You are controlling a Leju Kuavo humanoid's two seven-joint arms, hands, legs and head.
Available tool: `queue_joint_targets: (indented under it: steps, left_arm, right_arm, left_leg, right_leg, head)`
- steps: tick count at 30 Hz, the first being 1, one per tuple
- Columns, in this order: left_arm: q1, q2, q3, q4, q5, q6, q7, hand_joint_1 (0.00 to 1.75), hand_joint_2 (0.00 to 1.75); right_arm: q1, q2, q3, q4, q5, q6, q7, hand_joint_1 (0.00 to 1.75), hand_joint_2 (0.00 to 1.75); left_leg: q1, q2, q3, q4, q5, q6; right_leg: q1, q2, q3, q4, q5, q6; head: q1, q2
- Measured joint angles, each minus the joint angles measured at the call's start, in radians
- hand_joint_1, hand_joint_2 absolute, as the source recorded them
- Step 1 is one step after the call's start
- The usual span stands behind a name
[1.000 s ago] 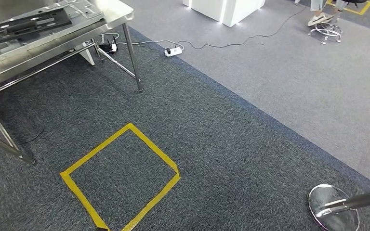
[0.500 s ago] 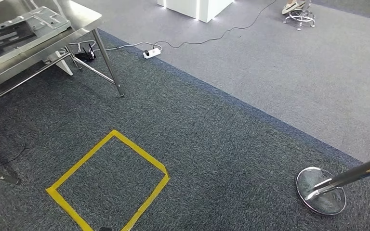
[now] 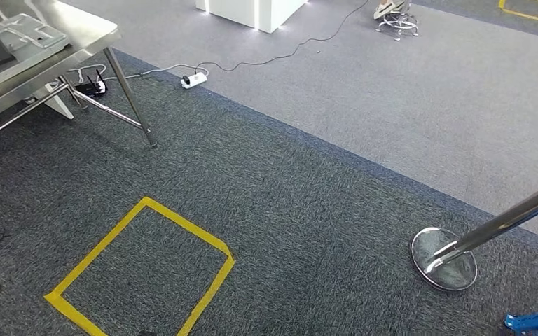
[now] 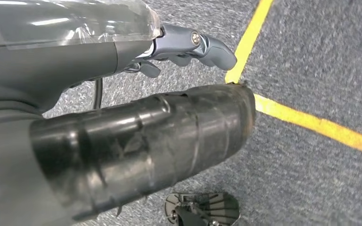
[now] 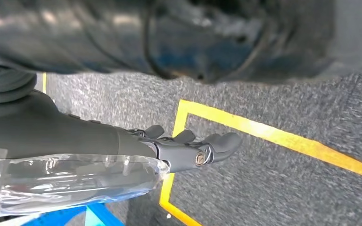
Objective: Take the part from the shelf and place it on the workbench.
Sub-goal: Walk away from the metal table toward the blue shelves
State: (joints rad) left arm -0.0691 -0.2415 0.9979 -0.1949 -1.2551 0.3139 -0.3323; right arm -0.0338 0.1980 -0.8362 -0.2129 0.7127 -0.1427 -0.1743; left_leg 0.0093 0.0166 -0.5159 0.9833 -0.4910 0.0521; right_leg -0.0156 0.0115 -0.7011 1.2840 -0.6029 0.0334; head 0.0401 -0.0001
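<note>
- The stainless-steel desk stands at the far left of the head view, with flat grey metal plates lying near its corner; whether one of these is the task's part I cannot tell, and the shelf cannot be made out.
- The left robot hand hangs over the dark carpet, fingers loosely curled and clasping nothing.
- The right robot hand hangs likewise, fingers relaxed and bare of any load.
- Risk: the chrome stanchion with its round mirrored base stands close on the right; a turning step could clip it and tip it.
- Risk: the white power strip and its black cable lie on the floor beyond the desk's leg, a likely snag for a foot.
- Risk: the yellow tape square seems a standing mark; stopping off it would probably spoil the reach.
</note>
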Motion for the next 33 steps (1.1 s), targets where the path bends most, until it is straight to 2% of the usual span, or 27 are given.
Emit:
queue_joint_targets:
  steps: [1,2,4,5,6,7,10,12,14,15,16,17,19,20,21,22,24,26,27,29,30,31,32,33]
  left_arm:
    - [0.000,0.000,0.000,0.000,0.000,0.000,0.000,0.00,0.00]
    - [0.000,0.000,0.000,0.000,0.000,0.000,0.000,0.00,0.00]
    - [0.000,-0.001,0.000,0.000,0.000,0.000,0.000,0.00,0.00]
    - [-0.001,-0.002,0.000,0.000,0.000,0.000,0.000,0.00,0.00]
    - [-0.001,-0.002,0.000,0.000,0.000,0.000,0.000,0.00,0.00]
    - [-0.002,-0.002,0.000,0.000,0.000,0.000,0.000,0.00,0.00]
    - [-0.003,-0.002,0.000,0.000,0.000,0.000,0.000,0.00,0.00]
    - [-0.003,-0.002,0.000,0.000,0.000,0.000,0.000,0.00,0.00]
    - [-0.001,-0.002,0.000,0.000,0.000,0.000,0.000,0.00,0.00]
    - [0.000,-0.002,0.000,0.000,0.000,0.000,0.000,0.00,0.00]
    - [0.001,-0.002,0.000,0.000,0.000,0.000,0.000,0.00,0.00]
    - [0.002,-0.002,0.000,0.000,0.000,0.000,0.000,0.00,0.00]
    - [0.002,-0.001,0.000,0.000,0.000,0.000,0.000,0.00,0.00]
    - [0.002,-0.001,0.000,0.000,0.000,0.000,0.000,0.00,0.00]
    - [0.001,-0.001,0.000,0.000,0.000,0.000,0.000,0.00,0.00]
    - [0.000,-0.001,0.000,0.000,0.000,0.000,0.000,0.00,0.00]
    - [-0.001,-0.001,0.000,0.000,0.000,0.000,0.000,0.00,0.00]
    - [0.000,-0.002,0.000,0.000,0.000,0.000,0.000,0.00,0.00]
    - [0.000,-0.002,0.000,0.000,0.000,0.000,0.000,0.00,0.00]
    - [-0.001,-0.002,0.000,0.000,0.000,0.000,0.000,0.00,0.00]
    - [0.000,-0.002,0.000,0.000,0.000,0.000,0.000,0.00,0.00]
    - [0.000,-0.002,0.000,0.000,0.000,0.000,0.000,0.00,0.00]
    - [0.000,-0.002,0.000,0.000,0.000,0.000,0.000,0.00,0.00]
    - [0.000,-0.002,0.000,0.000,0.000,0.000,0.000,0.00,0.00]
  right_arm:
    - [0.000,0.000,0.000,0.000,0.000,0.000,0.000,0.00,0.00]
    - [0.001,0.000,0.000,0.000,0.000,0.000,0.000,0.00,0.00]
    - [0.002,0.000,0.000,0.000,0.000,0.000,0.000,0.00,0.00]
    - [0.001,-0.001,0.000,0.000,0.000,0.000,0.000,0.00,0.00]
    - [0.001,-0.001,0.000,0.000,0.000,0.000,0.000,0.00,0.00]
    - [0.000,-0.001,0.000,0.000,0.000,0.000,0.000,0.00,0.00]
    - [0.000,-0.001,0.000,0.000,0.000,0.000,0.000,0.00,0.00]
    - [0.000,-0.002,0.000,0.000,0.000,0.000,0.000,0.00,0.00]
    - [-0.001,-0.002,0.000,0.000,0.000,0.000,0.000,0.00,0.00]
    - [-0.001,-0.002,0.000,0.000,0.000,0.000,0.000,0.00,0.00]
    - [-0.001,-0.002,0.000,0.000,0.000,0.000,0.000,0.00,0.00]
    - [0.000,-0.002,0.000,0.000,0.000,0.000,0.000,0.00,0.00]
    - [-0.001,-0.002,0.000,0.000,0.000,0.000,0.000,0.00,0.00]
    - [-0.001,-0.002,0.000,0.000,0.000,0.000,0.000,0.00,0.00]
    - [-0.001,-0.002,0.000,0.000,0.000,0.000,0.000,0.00,0.00]
    - [-0.001,-0.002,0.000,0.000,0.000,0.000,0.000,0.00,0.00]
    - [-0.001,-0.001,0.000,0.000,0.000,0.000,0.000,0.00,0.00]
    - [0.000,-0.001,0.000,0.000,0.000,0.000,0.000,0.00,0.00]
    - [0.000,-0.002,0.000,0.000,0.000,0.000,0.000,0.00,0.00]
    - [0.000,-0.002,0.000,0.000,0.000,0.000,0.000,0.00,0.00]
    - [0.000,-0.002,0.000,0.000,0.000,0.000,0.000,0.00,0.00]
    - [0.000,-0.002,0.000,0.000,0.000,0.000,0.000,0.00,0.00]
    - [0.001,-0.002,0.000,0.000,0.000,0.000,0.000,0.00,0.00]
    - [0.001,-0.002,0.000,0.000,0.000,0.000,0.000,0.00,0.00]
  left_leg:
    - [0.000,0.006,0.000,0.001,-0.001,-0.001]
    - [0.000,0.009,0.001,0.003,-0.003,-0.002]
    - [0.000,0.013,0.005,0.008,-0.010,-0.009]
    - [-0.001,0.015,0.005,0.012,-0.014,-0.014]
    - [-0.003,0.016,0.005,0.015,-0.018,-0.019]
    - [-0.005,0.017,0.005,0.017,-0.020,-0.024]
    - [-0.002,0.017,0.002,0.027,-0.031,-0.038]
    - [0.002,0.005,-0.027,0.096,-0.078,-0.046]
    - [0.004,-0.005,-0.091,0.233,-0.146,-0.051]
    - [0.004,-0.007,-0.120,0.291,-0.163,-0.053]
    - [0.004,-0.007,-0.135,0.317,-0.161,-0.054]
    - [0.004,-0.008,-0.131,0.300,-0.136,-0.053]
    - [0.004,-0.009,-0.074,0.167,-0.057,-0.048]
    - [0.003,-0.012,-0.046,0.100,-0.030,-0.044]
    - [0.001,-0.015,-0.028,0.057,-0.016,-0.040]
    - [-0.001,-0.017,-0.022,0.037,-0.014,-0.037]
    - [-0.003,-0.018,-0.022,0.034,-0.011,-0.028]
    - [-0.001,-0.015,-0.020,0.026,-0.004,-0.014]
    - [0.001,-0.013,-0.020,0.022,-0.001,-0.008]
    - [-0.001,-0.009,-0.022,0.022,0.001,-0.002]
    - [-0.002,-0.007,-0.022,0.022,0.000,-0.001]
    - [-0.003,-0.006,-0.022,0.023,0.000,-0.001]
    - [-0.003,-0.005,-0.022,0.023,0.000,-0.001]
    - [-0.004,-0.005,-0.020,0.024,-0.001,-0.002]
  right_leg:
    - [-0.002,-0.002,-0.007,0.017,0.004,0.003]
    - [-0.005,-0.005,0.008,-0.011,0.028,0.005]
    - [-0.008,-0.016,0.081,-0.149,0.093,0.004]
    - [-0.006,-0.021,0.113,-0.211,0.114,0.001]
    - [-0.004,-0.025,0.132,-0.251,0.124,-0.004]
    - [0.000,-0.026,0.138,-0.266,0.123,-0.009]
    - [0.000,-0.020,0.139,-0.271,0.126,-0.028]
    - [-0.003,-0.018,0.141,-0.278,0.130,-0.042]
    - [0.000,-0.015,0.141,-0.279,0.130,-0.048]
    - [0.001,-0.013,0.141,-0.278,0.129,-0.049]
    - [0.002,-0.009,0.141,-0.278,0.129,-0.049]
    - [0.002,-0.005,0.142,-0.277,0.128,-0.049]
    - [0.002,0.003,0.145,-0.274,0.125,-0.045]
    - [0.003,0.006,0.145,-0.270,0.123,-0.042]
    - [0.004,0.008,0.143,-0.268,0.122,-0.037]
    - [0.005,0.008,0.140,-0.266,0.122,-0.031]
    - [0.005,0.010,0.138,-0.266,0.124,-0.020]
    - [0.003,0.006,0.130,-0.243,0.105,-0.011]
    - [0.002,0.003,0.113,-0.203,0.079,-0.007]
    - [0.001,-0.002,0.053,-0.073,0.011,-0.001]
    - [0.001,-0.002,0.024,-0.012,-0.011,0.001]
    - [0.001,-0.003,0.009,0.019,-0.015,0.002]
    - [0.001,-0.004,0.014,0.012,0.001,0.001]
    - [0.001,-0.005,0.039,-0.038,0.035,-0.001]
  head:
    - [0.000,0.000]
    - [0.000,0.000]
    - [0.000,0.000]
    - [0.000,0.000]
    - [0.000,0.000]
    - [0.000,0.000]
    - [0.000,0.000]
    - [-0.001,0.000]
    - [-0.001,0.000]
    - [-0.001,0.000]
    - [-0.001,0.000]
    - [-0.001,0.000]
    - [-0.001,0.000]
    - [-0.001,0.000]
    - [-0.001,0.000]
    - [-0.001,0.000]
    - [-0.001,0.000]
    - [0.000,0.000]
    - [0.000,0.000]
    - [0.000,0.000]
    - [0.000,0.000]
    - [-0.001,0.000]
    - [0.000,0.000]
    - [0.000,0.000]
